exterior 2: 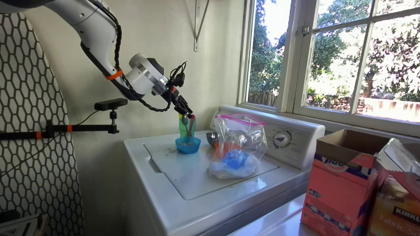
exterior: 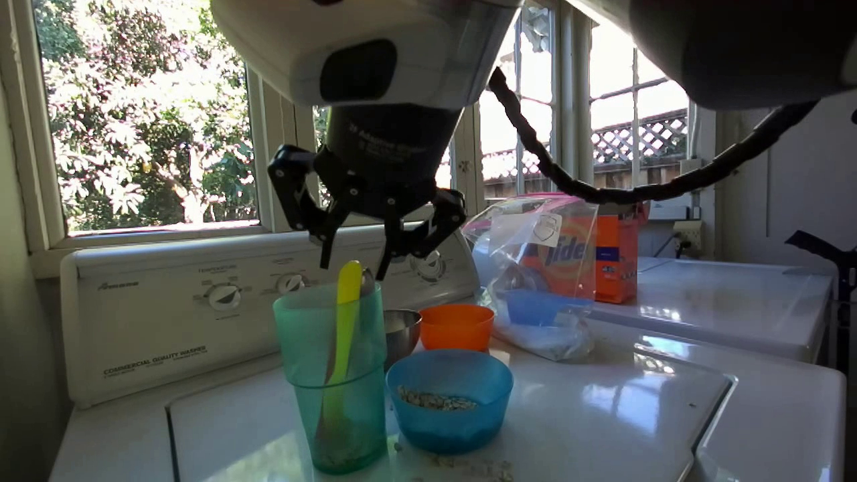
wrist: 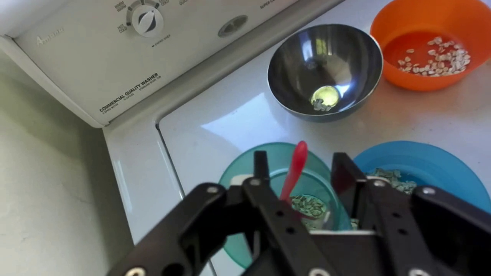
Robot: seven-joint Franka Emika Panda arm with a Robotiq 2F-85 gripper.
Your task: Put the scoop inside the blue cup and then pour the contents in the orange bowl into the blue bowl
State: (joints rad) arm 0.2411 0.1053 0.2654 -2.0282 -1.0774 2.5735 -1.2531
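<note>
Arm (exterior 2: pixel 95 36) slopes in from the upper left in an exterior view, bends below an orange band (exterior 2: pixel 113 75), and angles down to the right, with the tool (exterior: pixel 353 270) over the mouth of the blue cup (exterior: pixel 299 341) and its fingertips (wrist: pixel 261 163) pointing downward. The tool is spread partway, a gap showing on either side of the red handle of the scoop (wrist: pixel 294 172) in the wrist view. Leftmost of the vessels, the blue cup stands upright on the washer (exterior: pixel 797 415); the scoop leans inside it, handle up, along with a yellow utensil (exterior: pixel 345 321), a metal spoon (exterior 2: pixel 185 120) set bowl end up, and flakes (wrist: pixel 309 206) at the bottom. Next, toward the control panel (exterior: pixel 167 314), sits a metal bowl (wrist: pixel 291 73) with a few flakes on its base. Just right of the cup stands the low blue bowl (exterior: pixel 455 432), a layer of flakes inside; whether cup and bowl touch I cannot tell. Loose flakes (exterior 2: pixel 171 150) lie near them on the lid (exterior 2: pixel 197 177). Behind the blue bowl and beside the metal one, the orange bowl (wrist: pixel 433 19) holds pale flakes (wrist: pixel 458 59), most gathered to one side. Farther right is a clear plastic bag (exterior 2: pixel 254 137), something blue (exterior 2: pixel 234 159) and something white (exterior 2: pixel 251 168) inside it, and past that a Tide box (exterior 2: pixel 334 196), its top open.
</note>
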